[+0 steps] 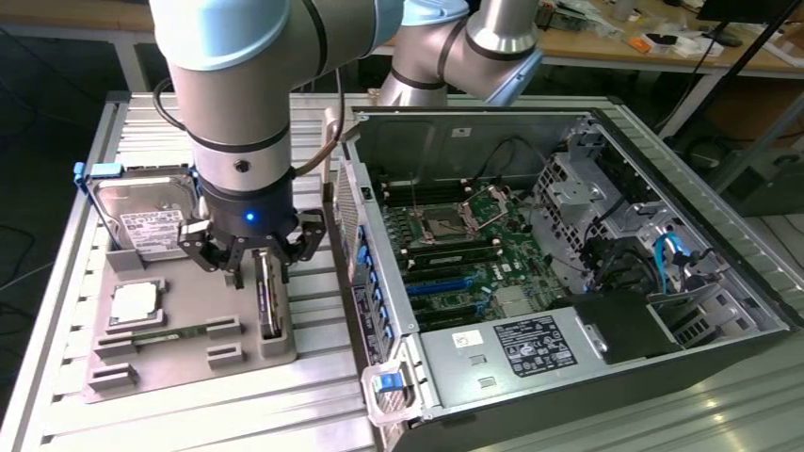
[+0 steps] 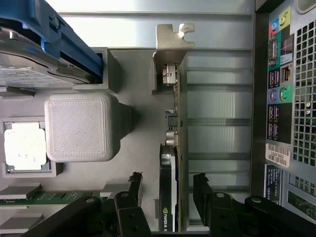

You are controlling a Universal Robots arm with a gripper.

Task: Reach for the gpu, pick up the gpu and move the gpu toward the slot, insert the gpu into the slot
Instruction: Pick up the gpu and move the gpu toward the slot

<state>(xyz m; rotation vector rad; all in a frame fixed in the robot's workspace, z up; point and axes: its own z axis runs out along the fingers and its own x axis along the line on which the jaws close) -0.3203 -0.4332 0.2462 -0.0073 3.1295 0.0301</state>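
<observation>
The gpu [image 1: 269, 299] stands on edge in a grey printed holder [image 1: 188, 344] on the exterior view's left, a thin dark card with a silvery end bracket [image 2: 172, 45]. My gripper [image 1: 258, 259] hangs right over it, open. In the wrist view the gpu [image 2: 169, 148] runs edge-on between my black fingers [image 2: 134, 190], with a gap on each side, so the gripper [image 2: 168, 177] straddles it without touching. The slot [image 1: 440, 280] is a bright blue strip on the green motherboard inside the open computer case.
A silver hard drive [image 1: 145, 221] in a blue carrier and a square processor chip [image 1: 136, 303] share the holder. A memory stick [image 2: 39, 197] lies beside them. The open computer case [image 1: 603, 311] stands close on the exterior view's right, its rear panel [image 2: 284, 98] next to the card.
</observation>
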